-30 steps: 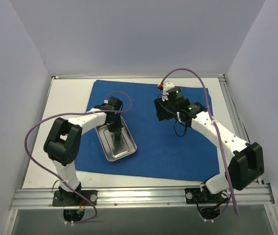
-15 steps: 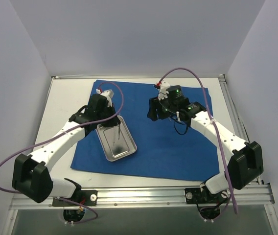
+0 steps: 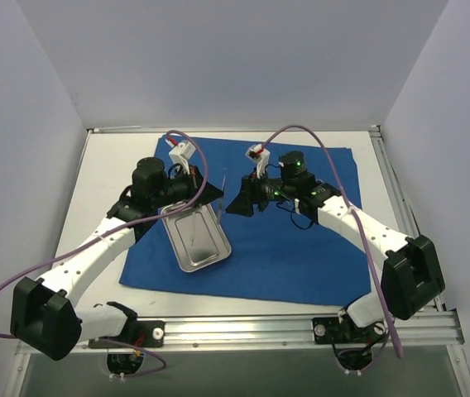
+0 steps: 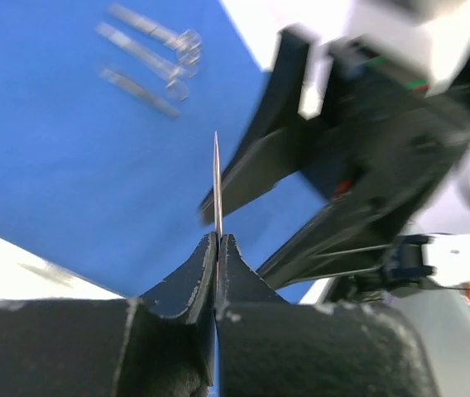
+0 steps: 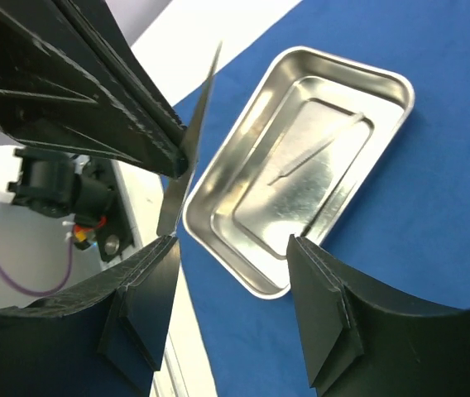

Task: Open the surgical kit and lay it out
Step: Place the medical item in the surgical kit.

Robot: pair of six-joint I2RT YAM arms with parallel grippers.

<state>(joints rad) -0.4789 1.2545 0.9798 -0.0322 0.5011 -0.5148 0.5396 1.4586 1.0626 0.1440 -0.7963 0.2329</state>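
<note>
The royal-blue cloth (image 3: 301, 248) lies spread flat on the table, with the steel tray (image 3: 184, 258) on its left part. My left gripper (image 3: 212, 194) (image 4: 218, 236) hovers above the tray's far end, shut on a thin flat metal instrument (image 4: 217, 178) (image 5: 192, 141) that sticks out past its tips. My right gripper (image 3: 237, 205) (image 5: 233, 241) faces it from the right, open, with nothing between its fingers. The instrument's lower end hangs just above the right gripper's left finger (image 5: 148, 298). Three other slim instruments (image 4: 148, 58) lie on the cloth in the left wrist view.
White table (image 3: 107, 178) shows to the left of the cloth and along the near edge, where the metal rail (image 3: 235, 331) carries both arm bases. Walls close in the back and both sides. Purple cables (image 3: 318, 136) loop over the arms.
My left gripper rose out of the tray with the instrument and turned towards the right arm. The right gripper swung left and tilted to meet it, its jaws a touch wider.
</note>
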